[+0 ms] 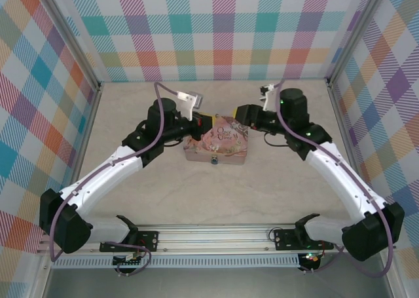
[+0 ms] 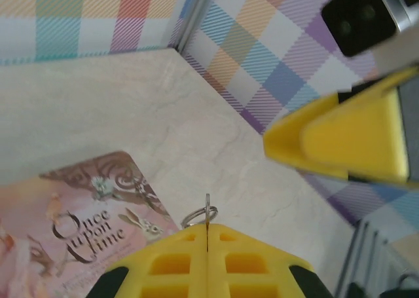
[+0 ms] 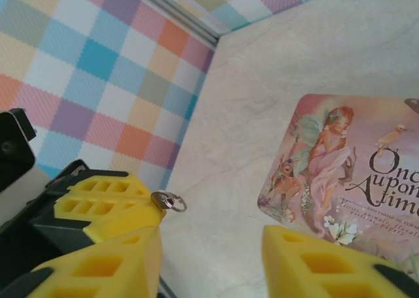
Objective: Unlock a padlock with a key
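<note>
My left gripper (image 2: 207,230) is shut on the key (image 2: 207,209), a thin dark-grey blade whose head and small ring stick out above the yellow fingertips. In the right wrist view the same key (image 3: 166,200) pokes out of the left gripper's fingers (image 3: 105,203). My right gripper (image 3: 209,259) is open with nothing between its fingers, close beside the left one. From above, both grippers (image 1: 204,122) (image 1: 234,116) meet over the far edge of the pink tin (image 1: 219,144). The tiny blue padlock (image 1: 214,160) sits at the tin's near edge.
The pink pictured tin (image 2: 72,226) (image 3: 353,167) lies flat in the middle of the beige table (image 1: 275,186). Checked walls with metal posts (image 1: 196,29) close in the back and both sides. A rail (image 1: 216,236) runs along the near edge.
</note>
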`<action>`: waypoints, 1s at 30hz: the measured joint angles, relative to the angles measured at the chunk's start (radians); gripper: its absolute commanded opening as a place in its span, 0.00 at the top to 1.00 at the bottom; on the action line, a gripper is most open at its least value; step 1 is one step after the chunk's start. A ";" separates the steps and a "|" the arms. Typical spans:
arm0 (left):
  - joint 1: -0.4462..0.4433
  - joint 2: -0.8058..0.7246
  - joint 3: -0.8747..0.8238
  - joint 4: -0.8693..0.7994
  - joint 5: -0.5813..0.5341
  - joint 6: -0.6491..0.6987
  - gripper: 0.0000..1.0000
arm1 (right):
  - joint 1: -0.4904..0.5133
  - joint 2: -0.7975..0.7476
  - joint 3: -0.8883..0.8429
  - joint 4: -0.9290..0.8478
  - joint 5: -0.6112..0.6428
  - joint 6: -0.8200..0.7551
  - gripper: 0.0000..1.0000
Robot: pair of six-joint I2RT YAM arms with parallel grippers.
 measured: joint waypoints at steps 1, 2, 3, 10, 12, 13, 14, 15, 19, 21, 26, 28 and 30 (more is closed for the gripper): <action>-0.006 -0.001 0.004 -0.004 0.000 0.064 1.00 | -0.028 -0.011 -0.013 0.017 -0.048 0.014 0.48; -0.011 -0.001 0.008 -0.006 0.000 0.120 1.00 | -0.045 -0.019 -0.026 0.030 -0.089 0.034 0.47; -0.017 -0.001 0.010 -0.008 -0.001 0.179 1.00 | -0.061 -0.024 -0.039 0.042 -0.128 0.054 0.47; -0.098 -0.001 0.012 -0.045 -0.024 0.693 1.00 | -0.086 -0.027 -0.097 0.093 -0.315 0.220 0.47; -0.124 0.003 0.010 -0.045 -0.042 0.829 1.00 | -0.086 -0.027 -0.097 0.094 -0.355 0.261 0.49; -0.132 0.007 0.010 -0.044 -0.055 0.890 1.00 | -0.087 -0.026 -0.097 0.093 -0.371 0.278 0.50; -0.138 0.013 0.010 -0.043 -0.070 0.939 1.00 | -0.087 -0.024 -0.097 0.090 -0.384 0.291 0.51; -0.142 0.019 0.010 -0.043 -0.082 0.976 1.00 | -0.087 -0.021 -0.097 0.085 -0.391 0.300 0.51; -0.158 0.045 0.006 -0.031 -0.137 1.105 1.00 | -0.087 -0.003 -0.096 0.041 -0.411 0.333 0.55; -0.165 0.050 0.002 -0.016 -0.156 1.139 1.00 | -0.087 0.006 -0.096 0.033 -0.413 0.353 0.57; -0.175 0.050 0.001 0.010 -0.174 1.186 1.00 | -0.087 0.026 -0.096 0.030 -0.423 0.396 0.60; -0.179 0.050 0.001 0.013 -0.177 1.194 1.00 | -0.087 0.033 -0.096 0.031 -0.424 0.407 0.62; -0.181 0.053 0.001 0.017 -0.176 1.204 1.00 | -0.087 0.036 -0.096 0.031 -0.423 0.417 0.63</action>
